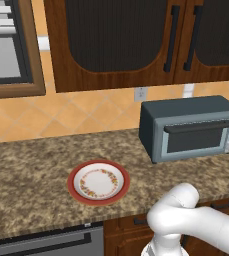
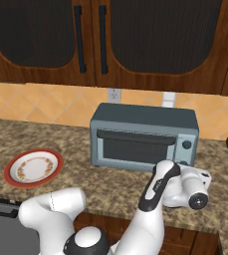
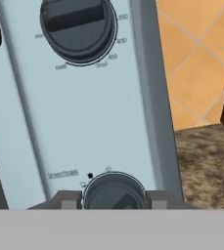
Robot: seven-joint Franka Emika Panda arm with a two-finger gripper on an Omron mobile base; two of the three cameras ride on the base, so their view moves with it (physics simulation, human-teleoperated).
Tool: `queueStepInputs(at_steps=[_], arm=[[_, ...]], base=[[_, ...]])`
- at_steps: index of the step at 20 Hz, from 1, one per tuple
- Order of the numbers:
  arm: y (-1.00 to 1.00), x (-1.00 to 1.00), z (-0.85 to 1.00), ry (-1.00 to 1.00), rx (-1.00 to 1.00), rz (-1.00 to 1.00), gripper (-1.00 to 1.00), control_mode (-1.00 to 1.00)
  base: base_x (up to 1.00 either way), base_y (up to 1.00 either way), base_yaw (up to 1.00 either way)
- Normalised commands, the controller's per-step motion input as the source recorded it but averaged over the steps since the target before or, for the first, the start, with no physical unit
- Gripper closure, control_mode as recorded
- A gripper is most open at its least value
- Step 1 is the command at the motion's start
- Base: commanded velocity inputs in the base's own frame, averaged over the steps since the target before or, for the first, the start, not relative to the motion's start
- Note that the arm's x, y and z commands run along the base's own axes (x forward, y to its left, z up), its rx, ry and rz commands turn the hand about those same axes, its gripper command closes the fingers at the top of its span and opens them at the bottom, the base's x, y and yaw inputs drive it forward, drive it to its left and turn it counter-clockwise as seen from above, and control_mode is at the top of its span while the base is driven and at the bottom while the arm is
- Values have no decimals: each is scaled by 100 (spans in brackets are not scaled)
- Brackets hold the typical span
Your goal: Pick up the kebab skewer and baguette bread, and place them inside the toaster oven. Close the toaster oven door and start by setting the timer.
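The lower knob (image 3: 114,192) on the toaster oven (image 2: 144,135) is right up close in the hand view. The two tips of the tool (image 3: 114,199) sit on either side of this knob, one on its left and one on its right. The tool is narrow and it pinches the lower knob. A small black mark and tiny words are printed just above the knob on the pale panel. Higher on the same panel is a bigger dark upper knob (image 3: 78,27) with numbers around it.

In the right base view the white arm reaches up from the bottom to the right end of the toaster oven. The hand is low at the front of the knob side.

The toaster oven is a blue-grey box. It stands on the speckled brown surface (image 1: 31,170), close to the tiled wall. The toaster oven door (image 2: 135,147) is up and shut. Its dark bar handle (image 2: 135,137) runs along the top of the glass. I cannot see through the dark glass.

A plate (image 1: 98,182) with a red rim and little flowers lies on the surface, well to the left of the toaster oven. Dark wooden cupboards (image 1: 116,40) hang above.
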Motion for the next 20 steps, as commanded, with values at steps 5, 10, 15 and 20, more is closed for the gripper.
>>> queueStepInputs(at_steps=[5,10,15,20], arm=[[-10,-3,0,0,16,0,100,-100],[-8,-12,-4,0,20,-1,100,-100],[-14,-14,-6,0,22,0,100,-100],[-18,-20,-6,0,23,0,100,-100]], base=[[0,0,0],[0,0,0],[0,0,0],[0,0,0]])
